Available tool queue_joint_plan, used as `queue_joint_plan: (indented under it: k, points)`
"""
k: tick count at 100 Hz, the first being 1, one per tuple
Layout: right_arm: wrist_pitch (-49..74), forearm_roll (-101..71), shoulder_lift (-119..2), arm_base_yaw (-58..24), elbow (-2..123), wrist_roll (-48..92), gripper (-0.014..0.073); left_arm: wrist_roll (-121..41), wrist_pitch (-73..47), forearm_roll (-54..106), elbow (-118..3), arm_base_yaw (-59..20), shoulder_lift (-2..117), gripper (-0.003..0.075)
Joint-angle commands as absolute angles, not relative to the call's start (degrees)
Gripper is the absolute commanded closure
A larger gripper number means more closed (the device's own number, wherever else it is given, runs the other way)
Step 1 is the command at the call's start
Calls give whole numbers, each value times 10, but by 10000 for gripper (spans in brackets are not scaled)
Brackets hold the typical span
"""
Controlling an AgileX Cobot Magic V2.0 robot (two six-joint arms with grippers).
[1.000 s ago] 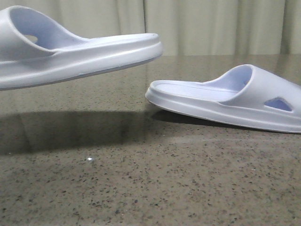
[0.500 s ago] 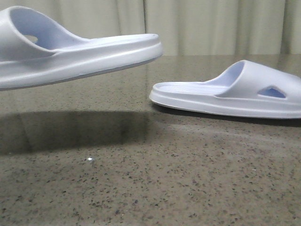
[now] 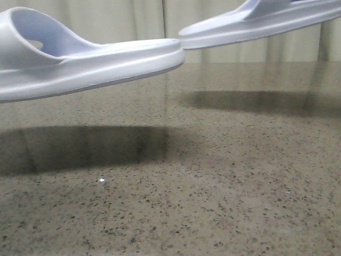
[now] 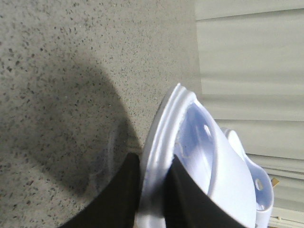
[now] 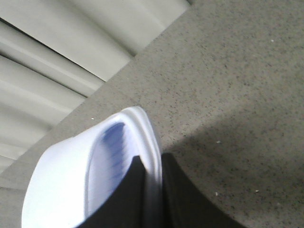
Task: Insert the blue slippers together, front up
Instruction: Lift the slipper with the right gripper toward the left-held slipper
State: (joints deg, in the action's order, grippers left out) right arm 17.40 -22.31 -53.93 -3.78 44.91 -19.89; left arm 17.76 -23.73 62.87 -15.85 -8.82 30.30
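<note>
Left gripper [image 4: 153, 190] jaws pinched on sole edge of left slipper [image 3: 90, 64], held above the table [image 3: 213, 176]. Right gripper [image 5: 153, 190] jaws clamped on rim of right slipper [image 3: 256, 24], airborne, higher, heel near the left one's heel. Shadows under both. Curtain [image 3: 213, 26] behind.

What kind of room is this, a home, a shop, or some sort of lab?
Probably an indoor test setup rather than a home: a bare speckled stone-look tabletop, plain pale pleated curtains as backdrop, and only two pale blue-white foam slippers held in the air.
</note>
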Motion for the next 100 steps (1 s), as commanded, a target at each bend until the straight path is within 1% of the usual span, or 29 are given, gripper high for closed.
queue_joint_plan:
  k: [1,32,44,54,67,100]
  points:
    - [155,-222,-513,-39,485,-183,701,177,-225,651,-174,-90,304,704]
    - [265,-238,-437,-39,501,-161,701,173,-226,651,-174,-90,304,704]
    - [301,-295,-420,-39,501,-115,701,167,-228,651,-174,-90,304,704]
    - [332,-375,-420,-39,501,-56,701,167,-230,651,-174,-90,304,704]
    - [349,-442,-420,-39,501,0,701,167,-239,651,-174,-90,304,704]
    - [375,-455,-420,-39,495,4,701,143,-256,689,-174,-90,304,704]
